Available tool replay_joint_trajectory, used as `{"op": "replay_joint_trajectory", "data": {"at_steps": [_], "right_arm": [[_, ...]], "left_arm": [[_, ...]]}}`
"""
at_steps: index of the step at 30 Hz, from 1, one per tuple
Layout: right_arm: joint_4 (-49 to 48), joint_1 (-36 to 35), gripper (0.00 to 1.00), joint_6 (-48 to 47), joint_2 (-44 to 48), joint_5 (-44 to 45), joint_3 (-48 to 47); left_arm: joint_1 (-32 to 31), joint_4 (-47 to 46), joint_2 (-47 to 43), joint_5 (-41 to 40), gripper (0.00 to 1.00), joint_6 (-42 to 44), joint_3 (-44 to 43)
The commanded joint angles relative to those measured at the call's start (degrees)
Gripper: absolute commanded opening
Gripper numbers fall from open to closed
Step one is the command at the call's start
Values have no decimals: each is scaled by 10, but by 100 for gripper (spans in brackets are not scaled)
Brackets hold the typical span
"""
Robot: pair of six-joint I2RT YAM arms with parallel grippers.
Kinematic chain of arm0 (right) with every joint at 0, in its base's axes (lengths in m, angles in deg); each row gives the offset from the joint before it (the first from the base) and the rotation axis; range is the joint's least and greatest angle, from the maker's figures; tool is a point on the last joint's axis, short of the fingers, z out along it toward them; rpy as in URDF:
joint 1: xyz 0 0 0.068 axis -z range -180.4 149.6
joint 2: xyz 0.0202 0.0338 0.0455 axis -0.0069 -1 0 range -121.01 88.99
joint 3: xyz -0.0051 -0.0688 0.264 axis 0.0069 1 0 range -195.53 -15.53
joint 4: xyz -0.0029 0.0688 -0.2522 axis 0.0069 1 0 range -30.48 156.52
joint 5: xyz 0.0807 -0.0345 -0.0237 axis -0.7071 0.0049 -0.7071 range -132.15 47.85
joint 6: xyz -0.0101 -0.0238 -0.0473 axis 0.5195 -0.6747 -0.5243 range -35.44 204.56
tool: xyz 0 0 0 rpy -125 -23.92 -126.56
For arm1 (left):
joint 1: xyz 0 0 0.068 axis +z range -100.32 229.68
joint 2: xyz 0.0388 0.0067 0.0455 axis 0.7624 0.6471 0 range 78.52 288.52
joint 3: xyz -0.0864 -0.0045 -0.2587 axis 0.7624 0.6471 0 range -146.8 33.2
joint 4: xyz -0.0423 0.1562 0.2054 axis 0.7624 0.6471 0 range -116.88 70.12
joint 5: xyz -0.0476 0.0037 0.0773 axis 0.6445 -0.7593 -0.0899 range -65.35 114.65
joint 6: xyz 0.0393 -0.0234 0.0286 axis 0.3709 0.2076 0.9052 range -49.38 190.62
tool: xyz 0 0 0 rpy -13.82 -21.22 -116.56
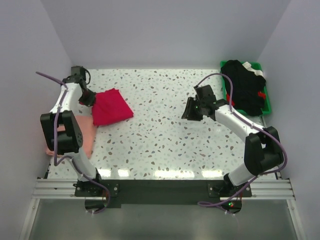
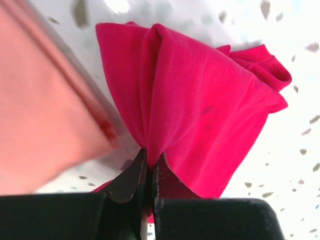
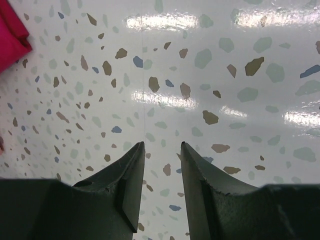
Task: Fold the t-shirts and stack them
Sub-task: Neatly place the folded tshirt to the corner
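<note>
Left gripper (image 2: 150, 159), jaws clamped on a bunched soft edge of the crimson t-shirt (image 2: 200, 100), beside the salmon t-shirt (image 2: 45, 110); right gripper (image 3: 162, 146), jaws apart, over open glossy speckled table (image 3: 225, 100).

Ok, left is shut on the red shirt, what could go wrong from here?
The left gripper grips only a bunched edge of the red t-shirt; pulling may slip or undo its fold. The pink t-shirt lies under the left arm near the table edge; a sweep might drag it off. The right gripper hovers open, far from the cloth.
</note>
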Motion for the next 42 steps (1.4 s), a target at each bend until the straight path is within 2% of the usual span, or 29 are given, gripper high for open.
{"op": "replay_joint_trajectory", "data": {"at_steps": [1,7,17,26,35,42], "right_arm": [[-5,-7,39,4,27,-14,-5],[1,-11,39,1,30,-16,-11],[4,-15,39,1,37,-19,-17],[7,-15,39,0,40,-19,-17],[6,-15,39,3,48,-15,-17],[8,-16,39,5,53,-13,-16]], "left_arm": [[34,49,-32,-37,0,23,-47],[92,60,-49,-42,0,46,-75],[120,103,-49,-75,0,69,-144],[129,126,-48,-92,0,80,-191],[132,144,-41,-73,0,103,-251],[132,152,-49,-62,0,116,-260]]}}
